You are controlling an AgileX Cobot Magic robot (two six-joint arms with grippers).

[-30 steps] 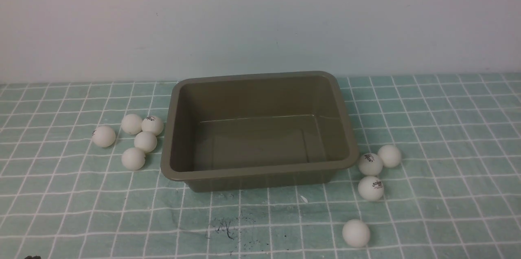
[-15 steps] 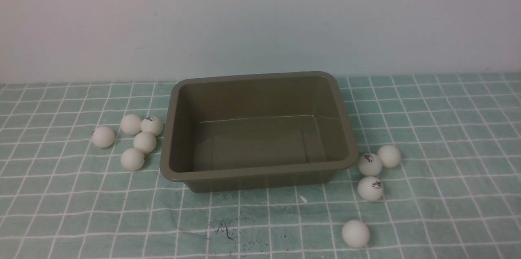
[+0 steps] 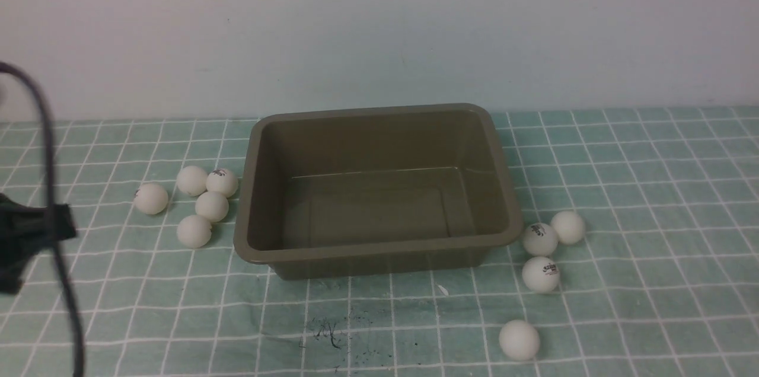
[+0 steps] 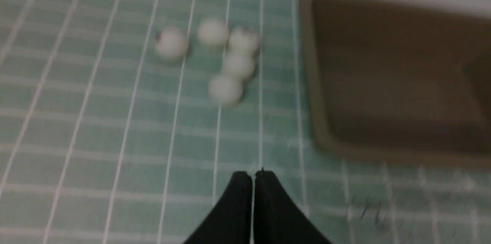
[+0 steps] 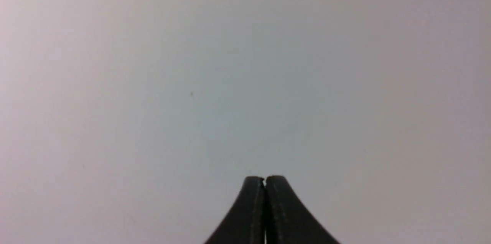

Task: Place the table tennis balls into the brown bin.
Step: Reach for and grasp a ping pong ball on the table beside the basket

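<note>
Front view: brown bin [image 3: 379, 252] empty; table tennis balls [image 3: 211, 206] all outside on the checked cloth [image 3: 652, 187], 5 just left of it, 4 right. Left gripper [image 4: 253, 177] pressed closed, holding nothing, pointed toward the 5, probably first targets. Right gripper [image 5: 264, 179] likewise closed, empty, facing the wall [image 5: 230, 63].

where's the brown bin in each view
Front view: brown bin at the centre, empty.
Left wrist view: blurred, cut by the frame edge, beside the five-ball cluster.
Right wrist view: not in it.
Shared landmark: that five-ball cluster beside the bin.
</note>
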